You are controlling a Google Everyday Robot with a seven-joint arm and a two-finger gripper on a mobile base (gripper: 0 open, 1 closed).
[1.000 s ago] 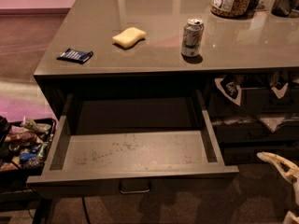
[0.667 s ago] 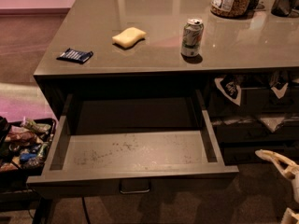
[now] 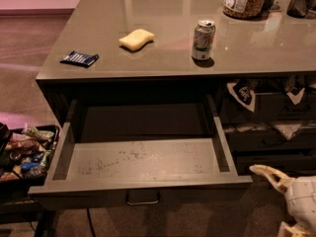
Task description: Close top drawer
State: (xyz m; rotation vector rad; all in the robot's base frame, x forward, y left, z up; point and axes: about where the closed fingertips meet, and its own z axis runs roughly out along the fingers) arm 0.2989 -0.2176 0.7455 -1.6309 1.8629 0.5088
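The top drawer (image 3: 143, 164) stands pulled far out under the surface (image 3: 163, 43), with its speckled floor showing and its metal pull (image 3: 142, 197) at front centre. My gripper (image 3: 286, 189) hangs low, just beside the drawer's right front corner. It holds nothing, and it is spread wide open. A can (image 3: 203, 39), a yellow sponge (image 3: 136, 38) and a blue packet (image 3: 79, 58) sit on the surface.

Pretty dim, warm light. The bench (image 3: 163, 14) top catches soft glare streaks near the back, the can (image 3: 203, 39) drops a small shadow at its base, and the top drawer (image 3: 143, 162) goes dark toward the rear. Pale end effector (image 3: 277, 181) sits in the bottom right corner, dimly lit
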